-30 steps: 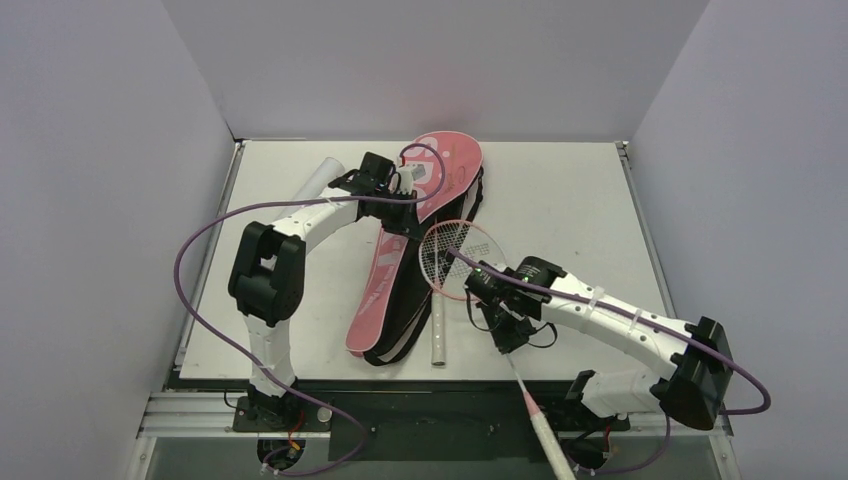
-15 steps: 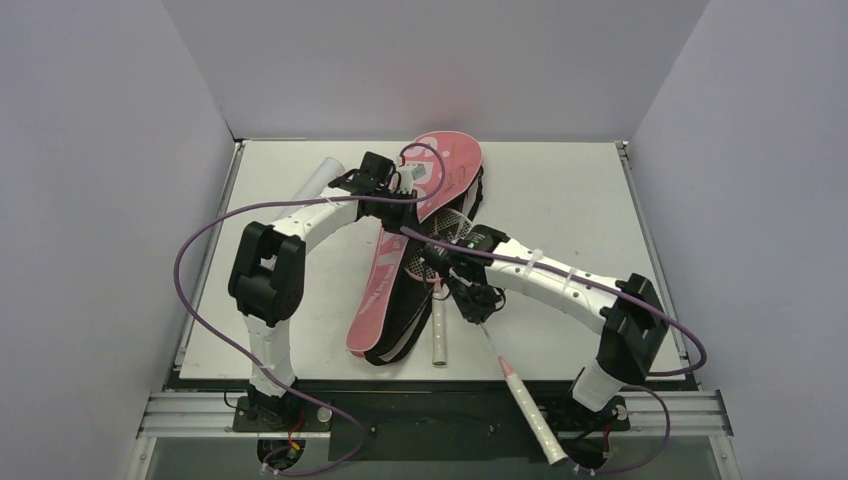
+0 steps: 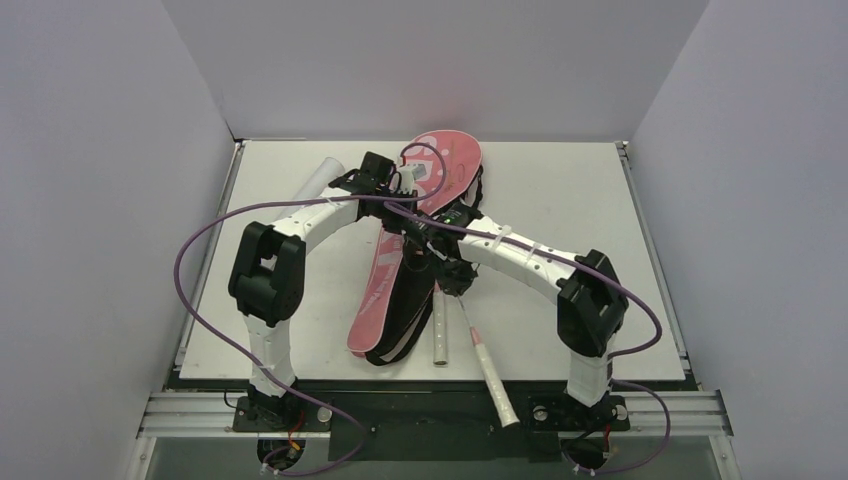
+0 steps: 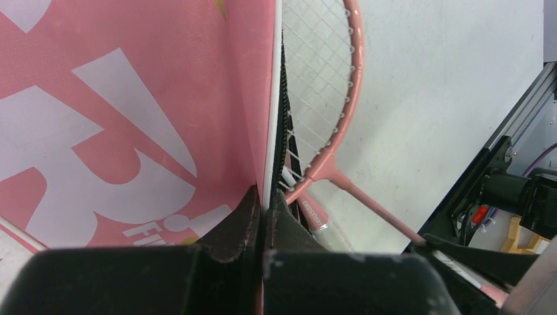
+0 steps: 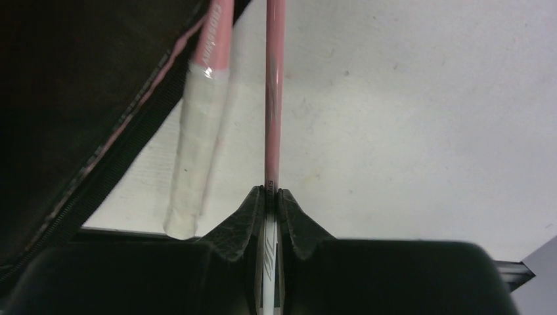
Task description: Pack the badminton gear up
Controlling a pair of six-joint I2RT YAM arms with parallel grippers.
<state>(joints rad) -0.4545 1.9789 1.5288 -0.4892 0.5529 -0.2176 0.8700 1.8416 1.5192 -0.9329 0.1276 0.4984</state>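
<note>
At centre frame my left hand was clamped on the edge of the pink cover, my right hand on the shaft of the racket. Its head could snag the zip, or the shaft twist loose.

1. Table: white, matte, flat top; light scuffs and specks show in both wrist views.
2. Enclosure walls: plain pale grey panels standing at the left, rear and right edges of the table.
3. Aluminium rail: silver extrusion running along the near side, just outside the table.
4. Black plate: dark strip between table edge and rail.
</note>
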